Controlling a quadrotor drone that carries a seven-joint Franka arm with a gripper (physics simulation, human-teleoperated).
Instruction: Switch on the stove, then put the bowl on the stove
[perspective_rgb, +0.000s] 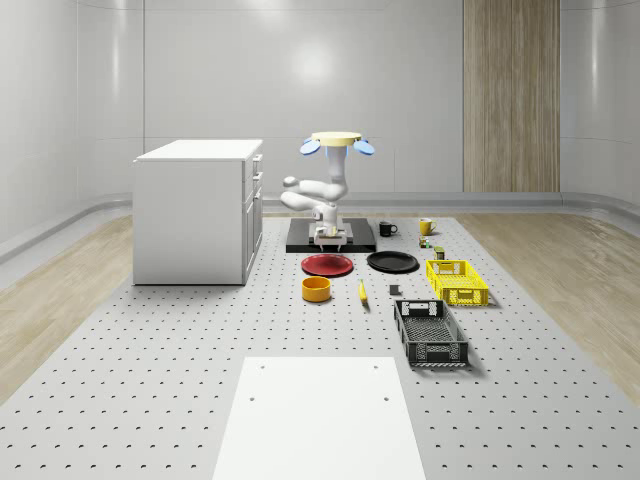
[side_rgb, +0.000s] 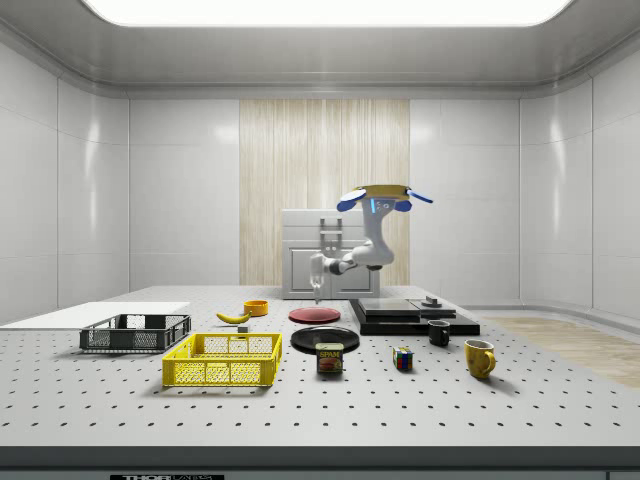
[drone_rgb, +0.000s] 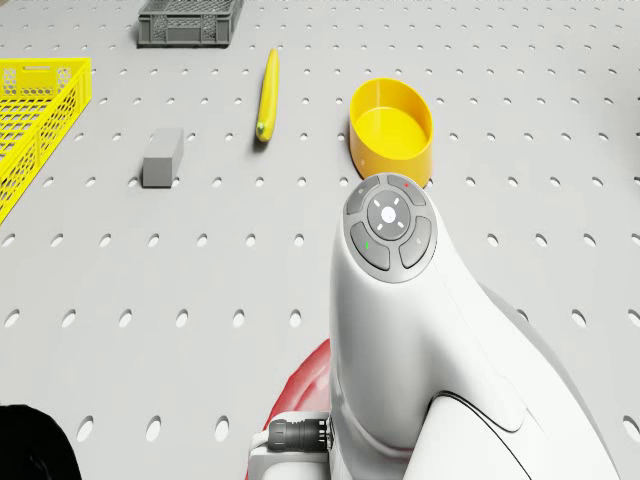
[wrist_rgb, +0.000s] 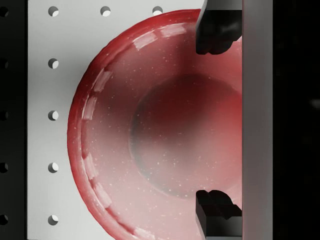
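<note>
I see a grey perforated table (perspective_rgb: 150, 400) carrying a white cabinet (perspective_rgb: 195, 210), black stove (perspective_rgb: 360, 240), red plate (perspective_rgb: 327, 265), black plate (perspective_rgb: 392, 262), yellow bowl (perspective_rgb: 316, 289), banana (perspective_rgb: 362, 292), two crates (perspective_rgb: 457, 282), mugs (perspective_rgb: 388, 229), and possibly a can (side_rgb: 330, 359).

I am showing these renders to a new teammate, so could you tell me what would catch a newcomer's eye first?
The drone hovering above the black stove, next to the white cabinet, draws the eye first. Its white arm hangs down with the open gripper over the red plate, which lies just in front of the stove. The yellow bowl sits further forward on the table, beside a banana.
</note>
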